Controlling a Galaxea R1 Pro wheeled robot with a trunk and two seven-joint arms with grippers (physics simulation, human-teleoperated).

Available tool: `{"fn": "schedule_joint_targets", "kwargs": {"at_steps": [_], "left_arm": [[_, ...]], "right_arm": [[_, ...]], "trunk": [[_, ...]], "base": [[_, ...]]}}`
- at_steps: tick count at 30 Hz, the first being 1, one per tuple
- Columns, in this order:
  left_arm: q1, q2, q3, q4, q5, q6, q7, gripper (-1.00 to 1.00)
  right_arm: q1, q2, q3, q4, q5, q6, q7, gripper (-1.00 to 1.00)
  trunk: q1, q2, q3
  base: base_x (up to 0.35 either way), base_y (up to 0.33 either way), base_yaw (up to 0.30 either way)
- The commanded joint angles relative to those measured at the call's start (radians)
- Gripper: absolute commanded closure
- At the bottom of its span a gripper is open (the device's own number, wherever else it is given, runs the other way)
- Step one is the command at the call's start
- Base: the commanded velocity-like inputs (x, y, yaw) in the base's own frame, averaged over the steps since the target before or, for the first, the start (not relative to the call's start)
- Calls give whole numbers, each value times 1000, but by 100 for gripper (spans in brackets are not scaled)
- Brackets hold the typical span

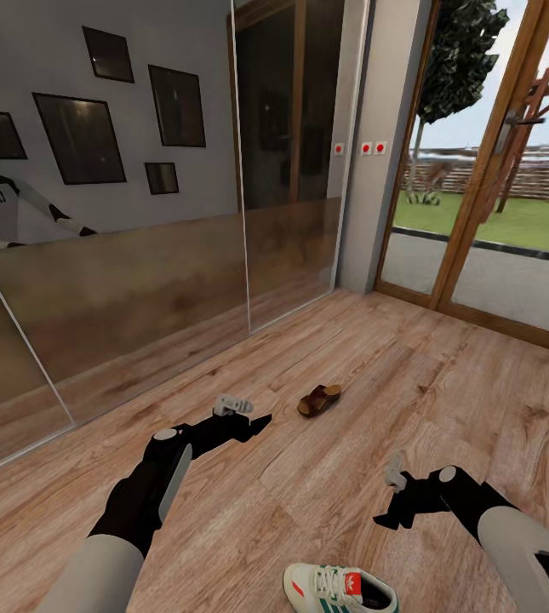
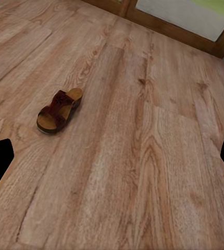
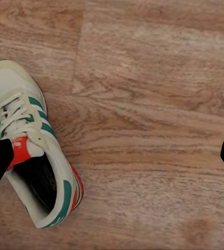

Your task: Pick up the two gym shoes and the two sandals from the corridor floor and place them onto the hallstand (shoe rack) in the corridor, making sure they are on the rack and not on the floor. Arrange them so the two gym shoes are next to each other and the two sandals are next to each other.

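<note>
Wood-grain planks of the corridor floor (image 1: 444, 400) run warm brown from the mirrored sliding-door wardrobe (image 1: 138, 213) on the left to a timber-framed glass door (image 1: 495, 170) that looks onto grass and a tree. The mirror reflects six dark picture frames, and two small red-dotted wall switches (image 1: 366, 148) sit on the grey pillar. No writing can be read; the sneaker's red tongue patch carries only a blurred white mark. One brown sandal (image 1: 319, 399) lies on the floor ahead, just beyond the left gripper (image 1: 248, 417). One white gym shoe (image 1: 340, 589) with green stripes lies on the floor near the right gripper (image 1: 391, 494). Both grippers hover empty with their fingers spread wide.
</note>
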Motion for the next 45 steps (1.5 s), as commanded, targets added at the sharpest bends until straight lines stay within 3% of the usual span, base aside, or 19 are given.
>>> {"fn": "schedule_joint_targets", "kwargs": {"at_steps": [1, 8, 23, 38, 44, 45], "left_arm": [[0, 0, 1, -1, 0, 8, -3, -100], [0, 0, 2, -1, 0, 8, -3, -100], [0, 0, 2, -1, 0, 9, -3, -100], [0, 0, 2, -1, 0, 9, -3, -100], [0, 0, 2, -1, 0, 9, -3, -100], [0, 0, 2, -1, 0, 9, -3, -100]], "right_arm": [[-1, 0, -7, 0, 11, -8, 3, -100], [-1, 1, -7, 3, 11, -8, 3, -100], [-1, 1, -7, 21, 11, -7, 3, -100], [-1, 0, -4, 90, 13, -7, 3, -100], [0, -1, 15, 121, 61, -9, 3, -100], [0, -1, 20, 129, 109, -9, 3, -100]], "trunk": [[0, 0, -1], [0, 0, -1], [7, -4, -77], [7, -4, -80], [7, -4, -80], [7, -4, -80]], "base": [[0, 0, 0], [0, 0, 0], [0, 0, 0], [0, 0, 0], [0, 0, 0], [0, 0, 0]]}}
